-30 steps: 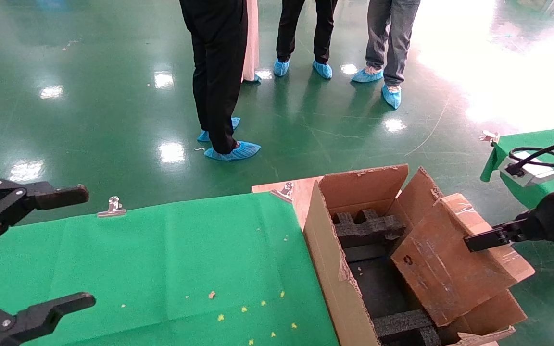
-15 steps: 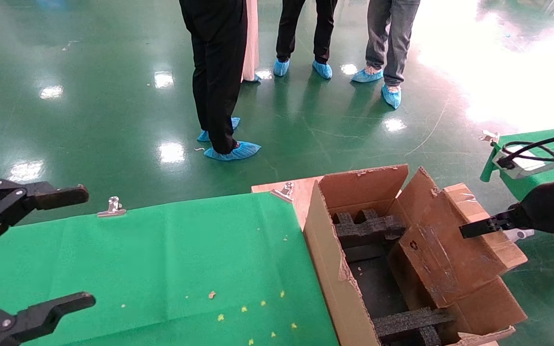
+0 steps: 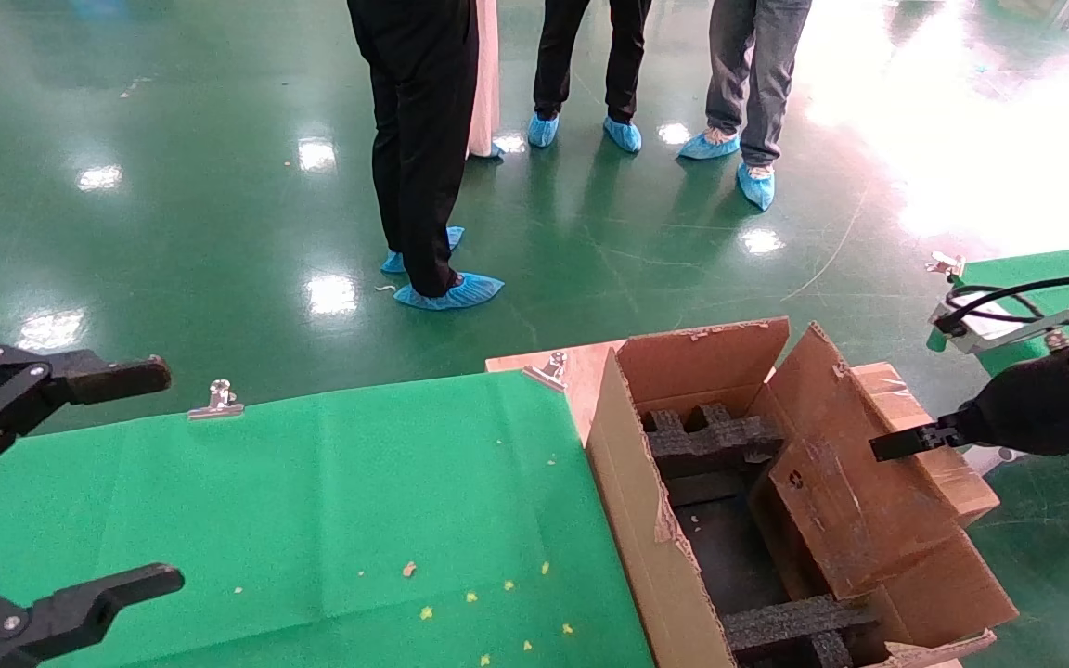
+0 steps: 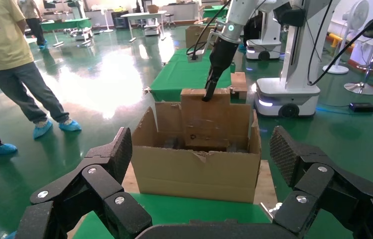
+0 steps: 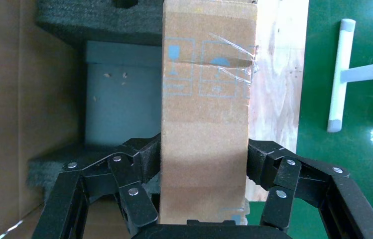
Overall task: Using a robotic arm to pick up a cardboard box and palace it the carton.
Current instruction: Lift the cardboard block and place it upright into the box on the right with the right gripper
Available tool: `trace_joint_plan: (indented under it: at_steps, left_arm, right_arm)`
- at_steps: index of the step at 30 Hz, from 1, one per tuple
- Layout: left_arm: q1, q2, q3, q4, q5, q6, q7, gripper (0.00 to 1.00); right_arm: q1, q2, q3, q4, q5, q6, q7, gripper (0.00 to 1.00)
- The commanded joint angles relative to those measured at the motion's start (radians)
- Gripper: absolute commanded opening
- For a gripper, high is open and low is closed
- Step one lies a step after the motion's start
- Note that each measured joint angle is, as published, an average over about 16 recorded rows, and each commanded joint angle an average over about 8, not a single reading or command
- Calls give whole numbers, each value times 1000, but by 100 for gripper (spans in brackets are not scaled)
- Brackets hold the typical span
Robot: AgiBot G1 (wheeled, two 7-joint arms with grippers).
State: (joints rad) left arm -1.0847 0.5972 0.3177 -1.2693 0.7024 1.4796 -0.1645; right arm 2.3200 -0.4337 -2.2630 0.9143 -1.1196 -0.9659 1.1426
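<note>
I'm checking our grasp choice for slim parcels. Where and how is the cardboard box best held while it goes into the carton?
By its upper end, across the thin dimension, coming from above on the far right side. The cardboard box is slim and flat, so the right tool can span its two broad faces, as it does now. Its lower end tilts into the carton, so the top end stays reachable.

Left end effector spread wide, carton ahead, cardboard box upright inside, pinched by the robotic arm

slim taped cardboard box tilts into the foam-lined carton, clamped by the robotic arm.
</note>
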Motion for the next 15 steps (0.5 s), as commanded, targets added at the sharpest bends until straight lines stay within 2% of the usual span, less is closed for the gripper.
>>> trace_joint_plan:
  at_steps: [1, 15]
  left_arm:
    - [0, 0, 0, 0, 0, 0, 0, 100]
    - [0, 0, 0, 0, 0, 0, 0, 100]
  right_arm:
    - [-14, -6, -3, 1, -1, 18, 10, 0]
    - [-136, -72, -2, -37, 37, 113, 22, 0]
